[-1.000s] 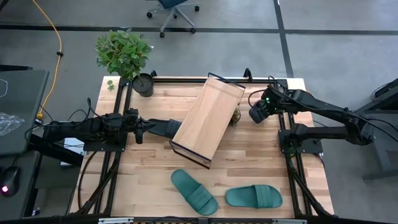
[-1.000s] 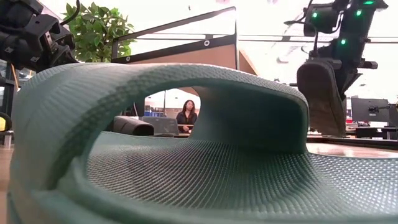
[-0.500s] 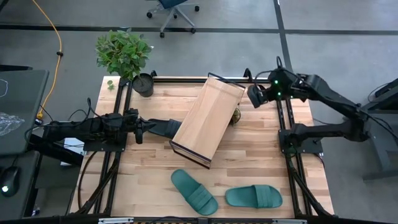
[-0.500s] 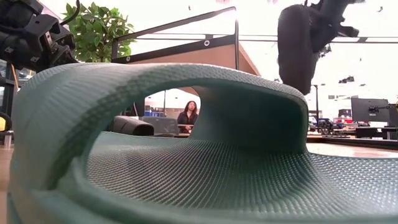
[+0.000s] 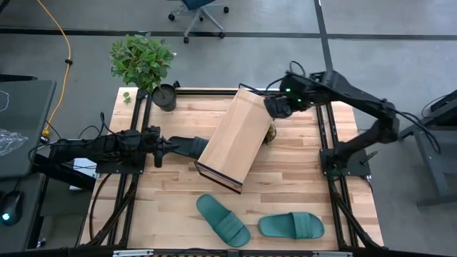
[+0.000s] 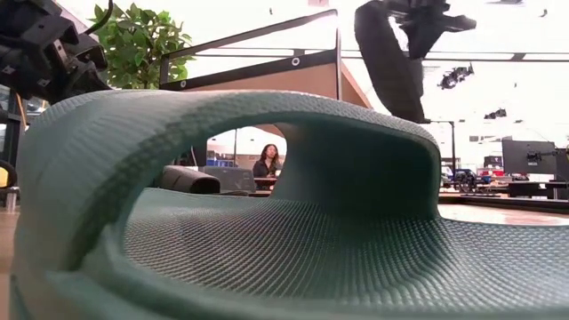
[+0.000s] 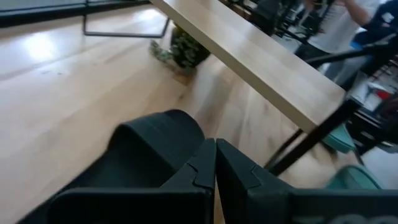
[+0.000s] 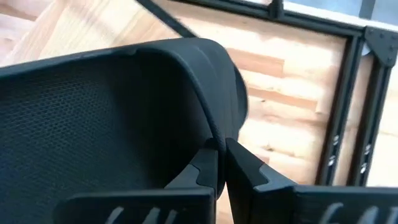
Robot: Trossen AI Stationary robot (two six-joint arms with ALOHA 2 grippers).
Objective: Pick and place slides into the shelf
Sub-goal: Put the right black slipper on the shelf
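Note:
My right gripper (image 5: 274, 107) is shut on a black slide (image 6: 389, 59) and hangs it in the air over the far right corner of the shelf (image 5: 239, 137), a slanted light-wood board on a dark frame. My left gripper (image 5: 161, 147) is shut at the end of the second black slide (image 5: 187, 147), which it holds above the table by the shelf's left edge. Two teal slides (image 5: 223, 220) (image 5: 291, 225) rest sole-down near the table's near edge. One of them fills the low view (image 6: 231, 231). My left gripper is shut at the black slide's end nearest it (image 7: 180, 163), coming level from the table's left. The fingers (image 7: 202, 167) hide the exact place of the pinch. The slide is held above the table, its other end toward the shelf. My right gripper pinches the black slide's side rim (image 8: 210, 138) between its two fingers (image 8: 242, 168). The slide is lifted clear and hangs below the gripper, its length pointing down (image 6: 396, 89).
A potted plant (image 5: 143, 61) stands at the table's far left corner. A small green plant (image 5: 270, 133) sits by the shelf's right edge. Dark metal rails (image 5: 327, 153) run along both table sides. Bare wood lies right of the shelf.
My right gripper has risen and travelled from the right rail toward the table's left, carrying the black slide to above the shelf's far right corner. The slide has stayed hanging below it. The left arm and the other slides have kept still.

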